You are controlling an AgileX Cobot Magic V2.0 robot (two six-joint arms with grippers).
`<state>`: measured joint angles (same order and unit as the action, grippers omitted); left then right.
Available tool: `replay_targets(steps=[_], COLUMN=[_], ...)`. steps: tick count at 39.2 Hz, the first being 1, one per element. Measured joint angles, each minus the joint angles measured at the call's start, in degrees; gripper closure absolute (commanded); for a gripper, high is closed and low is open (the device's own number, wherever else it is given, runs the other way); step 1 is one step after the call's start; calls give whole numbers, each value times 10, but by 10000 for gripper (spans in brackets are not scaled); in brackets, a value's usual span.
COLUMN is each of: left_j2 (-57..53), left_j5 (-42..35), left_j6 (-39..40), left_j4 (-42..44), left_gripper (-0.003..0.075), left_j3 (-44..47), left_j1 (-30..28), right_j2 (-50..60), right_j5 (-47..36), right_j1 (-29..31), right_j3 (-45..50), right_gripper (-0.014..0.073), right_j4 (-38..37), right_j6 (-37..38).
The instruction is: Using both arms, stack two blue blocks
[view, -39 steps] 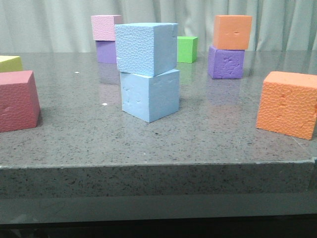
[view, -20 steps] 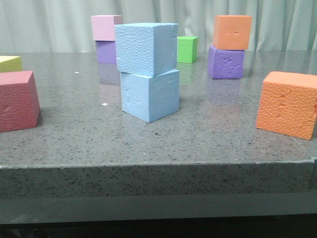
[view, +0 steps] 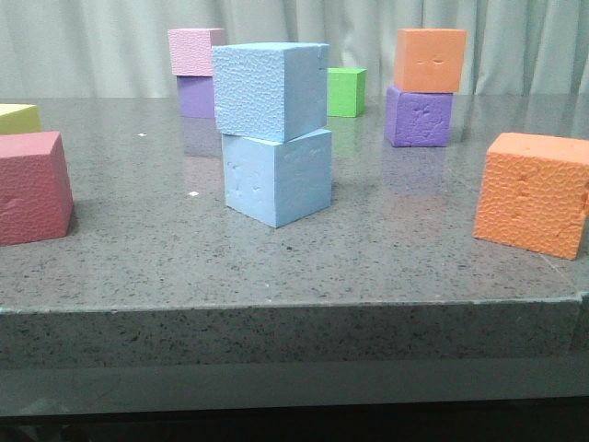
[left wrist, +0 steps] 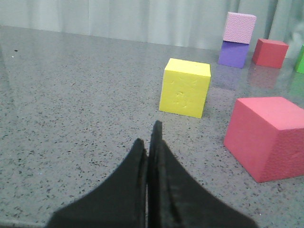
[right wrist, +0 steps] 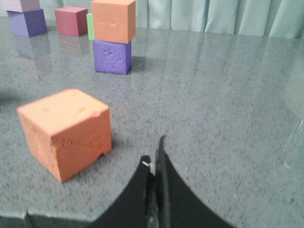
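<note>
Two sky-blue foam cubes stand stacked in the middle of the table in the front view. The upper blue block point(view: 271, 89) rests on the lower blue block point(view: 278, 177), turned a little against it. No gripper shows in the front view. My left gripper point(left wrist: 148, 137) is shut and empty, low over the grey table, with a yellow cube beyond it. My right gripper point(right wrist: 156, 151) is shut and empty, low over the table near an orange cube. The blue blocks do not show in either wrist view.
A red cube point(view: 32, 187) and a yellow cube point(view: 18, 117) stand at the left, a large orange cube point(view: 534, 191) at the right. Behind are a pink cube on a purple one point(view: 196, 74), a green cube point(view: 347, 91), and an orange cube on a purple one point(view: 425, 87).
</note>
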<state>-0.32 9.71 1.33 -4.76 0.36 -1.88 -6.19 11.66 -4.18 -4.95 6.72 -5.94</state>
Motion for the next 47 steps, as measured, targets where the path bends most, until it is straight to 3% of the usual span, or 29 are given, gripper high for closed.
replay_targets(steps=[8,47], left_j2=[0,0], left_j5=[0,0], left_j6=[0,0], left_j4=[0,0], left_gripper=[741,741], left_j3=[0,0], left_j1=[0,0], right_j2=[62,68], right_j5=[-9,-3], right_j1=[0,39], right_j3=[63,65], right_gripper=[664,664], right_j4=[0,0], right_j6=[0,0])
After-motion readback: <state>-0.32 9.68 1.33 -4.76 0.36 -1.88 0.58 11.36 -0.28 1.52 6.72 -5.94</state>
